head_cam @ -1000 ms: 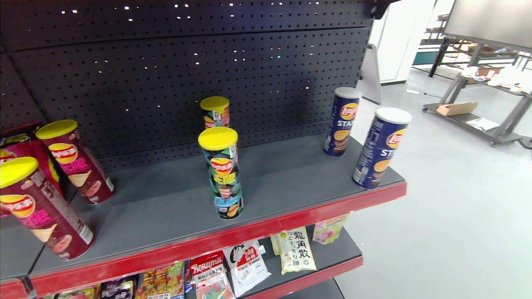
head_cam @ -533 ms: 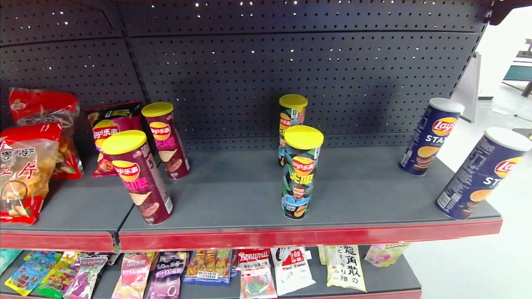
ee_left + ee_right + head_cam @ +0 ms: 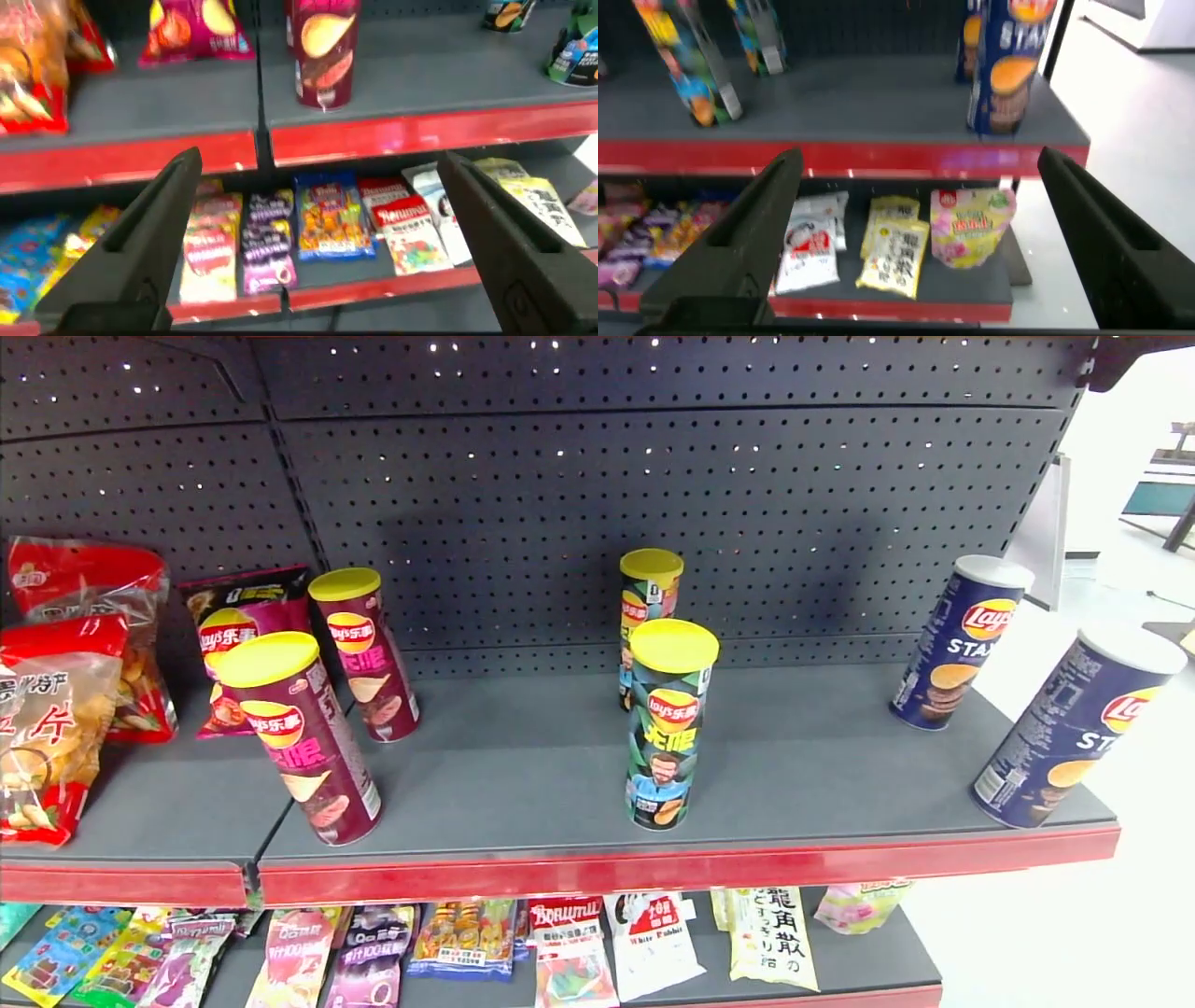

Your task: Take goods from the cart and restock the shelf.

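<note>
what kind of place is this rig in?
Likely a shop aisle or a mock-up: red-edged shelf with pegboard back, upright chip cans, snack packets on the tier below.

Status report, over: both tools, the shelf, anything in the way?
Left tool open, empty. Right tool open, empty. Dark grey metal shelf holds six standing cardboard crisp cans, gaps between. Nothing blocking the shelf front.

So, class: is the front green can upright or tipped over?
Upright: the front green can stands on its base on the shelf, yellow lid uppermost.
</note>
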Robot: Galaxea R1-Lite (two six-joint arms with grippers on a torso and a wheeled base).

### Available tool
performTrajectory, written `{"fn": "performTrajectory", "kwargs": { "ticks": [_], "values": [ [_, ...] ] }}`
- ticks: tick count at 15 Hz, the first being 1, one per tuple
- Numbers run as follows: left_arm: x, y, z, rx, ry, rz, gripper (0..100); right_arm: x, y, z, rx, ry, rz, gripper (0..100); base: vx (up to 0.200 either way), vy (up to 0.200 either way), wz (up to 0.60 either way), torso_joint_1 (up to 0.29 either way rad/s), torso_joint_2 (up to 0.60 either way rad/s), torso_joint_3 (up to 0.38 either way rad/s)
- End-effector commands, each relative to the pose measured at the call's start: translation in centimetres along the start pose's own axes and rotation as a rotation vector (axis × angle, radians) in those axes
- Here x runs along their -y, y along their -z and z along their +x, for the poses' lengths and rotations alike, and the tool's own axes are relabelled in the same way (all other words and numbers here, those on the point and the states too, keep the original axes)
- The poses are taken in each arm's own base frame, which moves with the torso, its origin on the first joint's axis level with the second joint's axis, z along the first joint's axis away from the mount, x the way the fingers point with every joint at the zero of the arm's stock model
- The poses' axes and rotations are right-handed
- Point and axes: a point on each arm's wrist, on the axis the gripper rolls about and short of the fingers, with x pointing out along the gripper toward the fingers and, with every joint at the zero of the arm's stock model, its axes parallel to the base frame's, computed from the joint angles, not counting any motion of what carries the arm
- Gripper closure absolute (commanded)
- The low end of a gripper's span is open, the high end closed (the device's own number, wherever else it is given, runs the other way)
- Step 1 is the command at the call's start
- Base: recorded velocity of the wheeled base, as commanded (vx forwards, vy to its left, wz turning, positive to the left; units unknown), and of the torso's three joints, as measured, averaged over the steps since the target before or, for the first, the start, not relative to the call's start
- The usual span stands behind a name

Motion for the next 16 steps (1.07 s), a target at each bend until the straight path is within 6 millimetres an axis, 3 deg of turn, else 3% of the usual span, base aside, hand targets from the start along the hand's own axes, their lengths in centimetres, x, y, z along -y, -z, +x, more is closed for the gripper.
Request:
{"fn": "performTrajectory", "kwargs": {
  "ticks": [1,2,6,9,16],
  "values": [
    [0.0,0.3,0.1,-0.015,-0.001,-0.009,0,-0.2,-8.3,8.9,-0.234,-0.215,-0.063,0,0.0,0.0,0.0,0.0,0.0,0.0],
    [0.0,0.3,0.1,-0.015,-0.005,-0.019,0,-1.2,-7.8,11.6,-0.316,-0.32,-0.074,0,0.0,0.0,0.0,0.0,0.0,0.0],
    [0.0,0.2,0.1,-0.012,0.015,0.0,0,-4.8,-4.8,15.3,-0.508,-0.542,-0.092,0,0.0,0.0,0.0,0.0,0.0,0.0],
    [0.2,0.2,0.1,-0.009,0.075,0.048,0,-6.4,-2.9,19.3,-0.605,-0.536,-0.087,0,0.0,0.0,0.0,0.0,0.0,0.0],
    [0.2,0.2,0.1,-0.007,0.067,0.053,0,-8.1,0.2,25.6,-0.763,-0.472,-0.101,0,0.0,0.0,0.0,0.0,0.0,0.0]
  ]
}}
